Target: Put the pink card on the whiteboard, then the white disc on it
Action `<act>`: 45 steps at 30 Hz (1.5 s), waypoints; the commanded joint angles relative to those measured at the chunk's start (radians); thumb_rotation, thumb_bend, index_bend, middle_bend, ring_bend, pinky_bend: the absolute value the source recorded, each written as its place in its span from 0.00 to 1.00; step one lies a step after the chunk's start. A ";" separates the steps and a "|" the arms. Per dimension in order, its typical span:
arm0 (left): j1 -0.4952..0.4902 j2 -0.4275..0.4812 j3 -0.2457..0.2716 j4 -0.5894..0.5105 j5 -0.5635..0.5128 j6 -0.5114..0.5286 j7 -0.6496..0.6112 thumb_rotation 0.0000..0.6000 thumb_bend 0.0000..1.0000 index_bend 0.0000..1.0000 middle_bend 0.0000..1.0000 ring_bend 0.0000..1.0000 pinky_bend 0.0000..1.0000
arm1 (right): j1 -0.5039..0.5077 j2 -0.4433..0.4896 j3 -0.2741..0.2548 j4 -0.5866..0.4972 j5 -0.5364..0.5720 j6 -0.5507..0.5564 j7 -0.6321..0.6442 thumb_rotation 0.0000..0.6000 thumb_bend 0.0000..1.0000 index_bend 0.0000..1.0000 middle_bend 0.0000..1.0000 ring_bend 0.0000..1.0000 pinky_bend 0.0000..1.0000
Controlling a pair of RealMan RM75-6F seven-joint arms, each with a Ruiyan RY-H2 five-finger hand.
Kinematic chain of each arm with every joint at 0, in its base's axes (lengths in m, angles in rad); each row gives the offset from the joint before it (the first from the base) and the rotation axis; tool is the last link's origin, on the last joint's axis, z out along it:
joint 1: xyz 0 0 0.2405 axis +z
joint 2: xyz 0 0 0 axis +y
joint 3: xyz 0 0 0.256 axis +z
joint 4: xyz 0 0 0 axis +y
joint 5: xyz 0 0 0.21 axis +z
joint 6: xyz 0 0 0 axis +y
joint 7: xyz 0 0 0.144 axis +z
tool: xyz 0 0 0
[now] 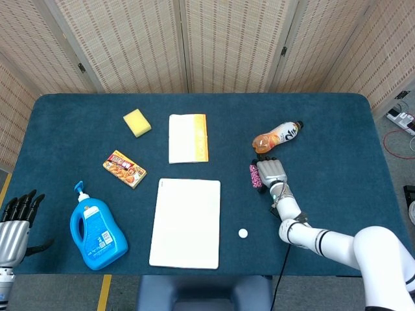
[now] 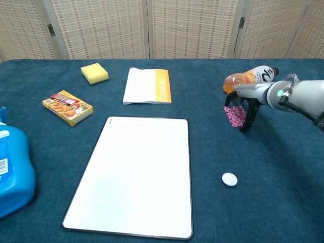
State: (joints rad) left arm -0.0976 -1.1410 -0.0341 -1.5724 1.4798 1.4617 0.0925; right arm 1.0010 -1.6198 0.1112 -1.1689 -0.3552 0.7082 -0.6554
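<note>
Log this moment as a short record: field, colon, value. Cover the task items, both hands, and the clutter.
card: pink card on the cloth, right of the whiteboard, partly under the right hand
whiteboard: bare, flat, near the front edge
disc: white disc on the cloth, right of the whiteboard
right hand: over the card, fingers down around it; grip unclear
left hand: idle at the table's left edge, fingers apart
clutter: bottle, sponge, booklet, snack box, blue jug
</note>
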 commanded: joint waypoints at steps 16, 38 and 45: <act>-0.001 -0.004 0.003 0.006 0.002 -0.004 -0.005 1.00 0.13 0.05 0.00 0.00 0.00 | 0.012 0.007 -0.020 -0.016 0.020 0.029 -0.011 1.00 0.23 0.29 0.09 0.12 0.14; 0.003 0.002 0.007 0.005 -0.005 -0.009 -0.008 1.00 0.13 0.05 0.00 0.00 0.00 | -0.027 0.068 -0.012 -0.125 -0.093 0.080 0.047 1.00 0.23 0.33 0.10 0.13 0.14; 0.004 0.008 0.006 -0.011 0.002 -0.001 0.002 1.00 0.13 0.05 0.00 0.00 0.00 | -0.022 0.118 -0.001 -0.284 -0.211 0.123 0.054 1.00 0.23 0.33 0.10 0.13 0.14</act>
State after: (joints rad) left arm -0.0938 -1.1329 -0.0275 -1.5834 1.4818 1.4605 0.0945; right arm 0.9764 -1.5209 0.1052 -1.4065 -0.5238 0.8128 -0.6053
